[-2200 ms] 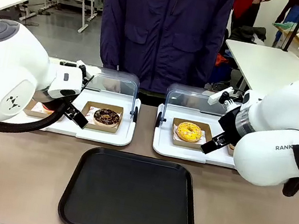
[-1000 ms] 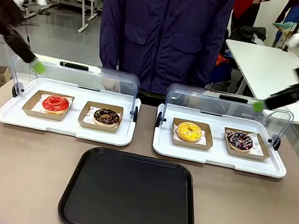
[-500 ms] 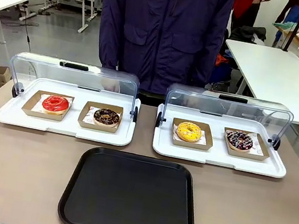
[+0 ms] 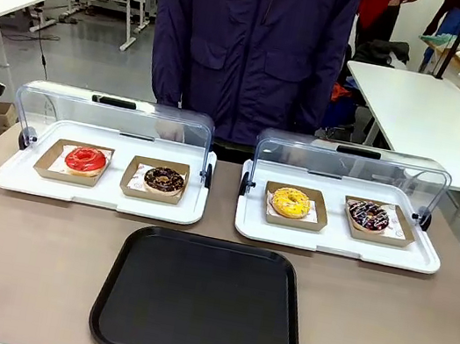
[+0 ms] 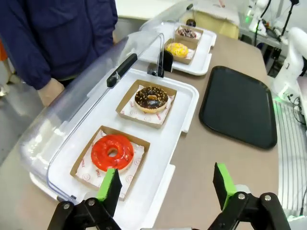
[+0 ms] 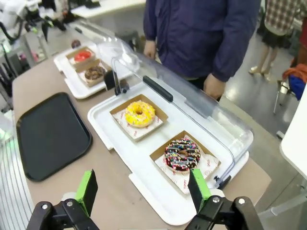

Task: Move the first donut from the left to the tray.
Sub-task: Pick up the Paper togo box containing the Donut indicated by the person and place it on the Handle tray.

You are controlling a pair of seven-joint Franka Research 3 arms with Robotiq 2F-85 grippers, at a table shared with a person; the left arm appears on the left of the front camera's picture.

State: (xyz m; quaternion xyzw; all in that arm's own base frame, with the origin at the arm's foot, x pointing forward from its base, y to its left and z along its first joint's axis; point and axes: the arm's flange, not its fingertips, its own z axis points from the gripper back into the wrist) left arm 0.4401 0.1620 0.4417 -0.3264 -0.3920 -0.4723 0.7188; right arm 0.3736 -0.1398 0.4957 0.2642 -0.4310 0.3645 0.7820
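Me: Both arms have drawn back to the table's sides since a couple of seconds ago, when they crowded over the white trays. From the front I now have every donut in plain sight.

Desk: And the grippers?

Me: I see the left gripper (image 5: 166, 178) hanging out beyond the left end of the left white tray (image 4: 101, 196), fingers spread wide with nothing between them. It's the same with the right gripper (image 6: 143, 188), apart and empty off to the right of the right white tray (image 4: 333, 242).

Desk: Where's our donut?

Me: The red donut (image 4: 85, 159) sits in its cardboard tray (image 4: 46, 163) at the left end of the left white tray, just beside the chocolate donut (image 4: 164, 179). The clear lid (image 4: 114, 119) is tipped back toward the person (image 4: 251, 51), which I judge leaves the near side free for my reach.

Desk: What's in the other one?

Me: It holds a yellow donut (image 4: 290, 202) and a sprinkled donut (image 4: 368, 215), each in its own cardboard, with that lid raised too. The black tray (image 4: 200, 300) lies bare, nearer me and between the two white trays. That should make it a short carry, I reckon.

Desk: Progress?

Me: Not begun, and the donut is untouched.
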